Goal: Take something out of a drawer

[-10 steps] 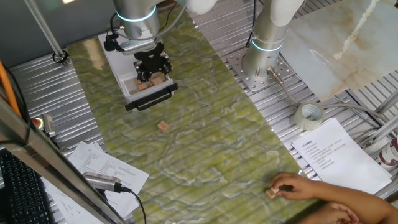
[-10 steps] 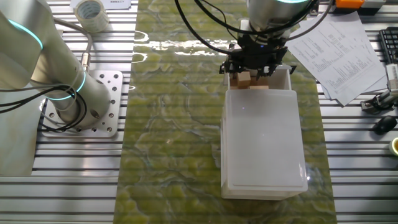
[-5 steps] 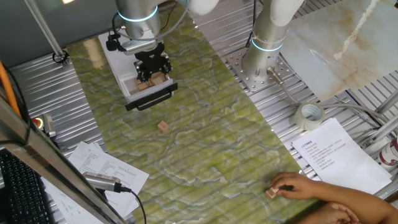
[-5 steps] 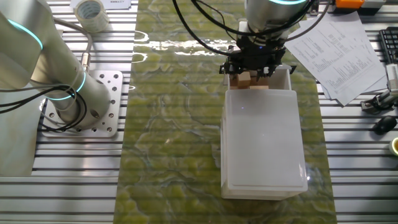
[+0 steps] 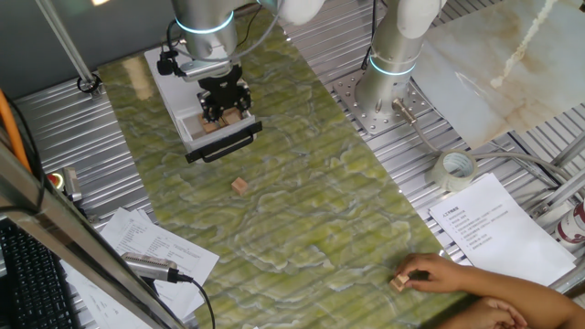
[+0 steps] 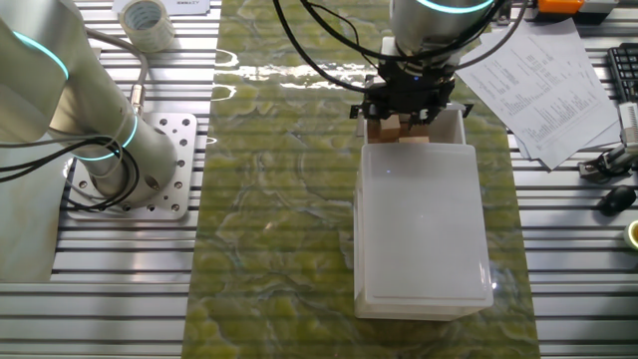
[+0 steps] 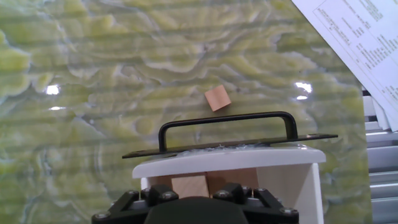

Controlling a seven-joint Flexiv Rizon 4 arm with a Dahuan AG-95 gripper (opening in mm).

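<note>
Small light-tan wooden block (image 7: 189, 185) sits in the shallow white drawer w/ black bar handle (image 7: 298, 177), directly under gripper (image 7: 198, 200). Fingers above the drawer, over blocks; closed on it or not: can't tell, tips hidden. Vs. 1 s ago gripper looks marginally lower in both fixed views; block not visibly clear of drawer. Judgement: grasp started or not, can't tell. Farther out, another tan block (image 7: 217, 98) lies on green marbled surface (image 7: 93, 93), beyond handle.
</note>
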